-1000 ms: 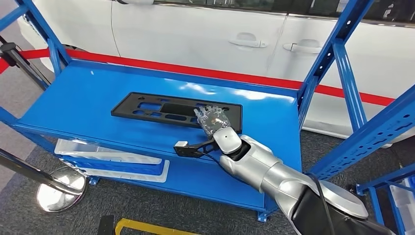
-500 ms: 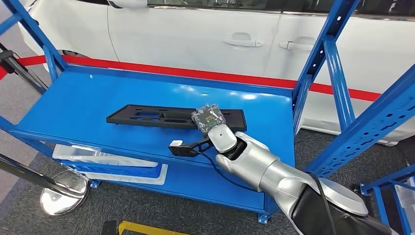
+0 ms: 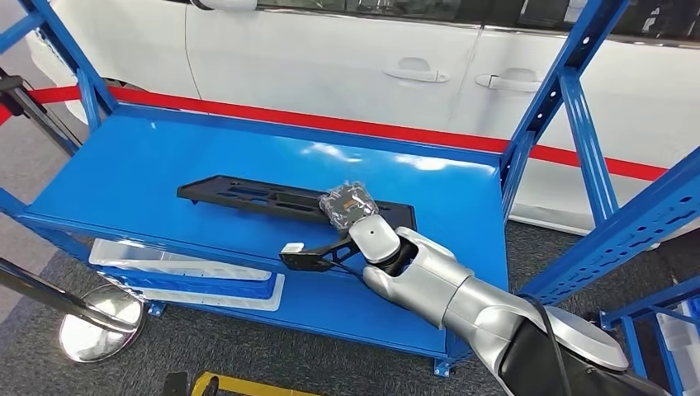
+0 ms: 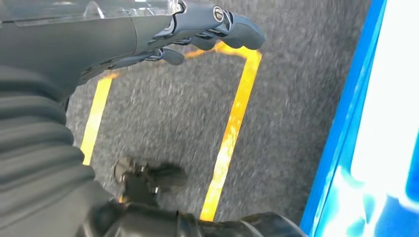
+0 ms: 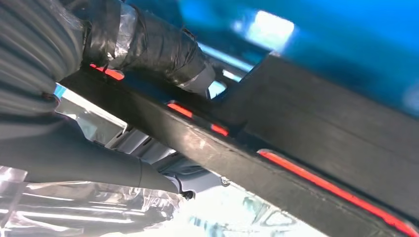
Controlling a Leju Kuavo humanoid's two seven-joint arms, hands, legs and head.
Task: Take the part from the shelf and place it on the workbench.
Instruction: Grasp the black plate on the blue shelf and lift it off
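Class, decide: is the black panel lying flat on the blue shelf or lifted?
Lifted and tilted: the right hand grips the black panel, which slants above the blue shelf.

Matt black plastic part point(image 3: 272, 200) above glossy blue metal shelf point(image 3: 124, 165).

Blue metal shelf point(image 3: 148, 165) with slanted corner posts, glossy blue deck, a long flat black slotted part point(image 3: 248, 196) held just above the middle of the deck, its right end tilted up, grey carpeted floor point(image 3: 272, 355) beneath the shelf
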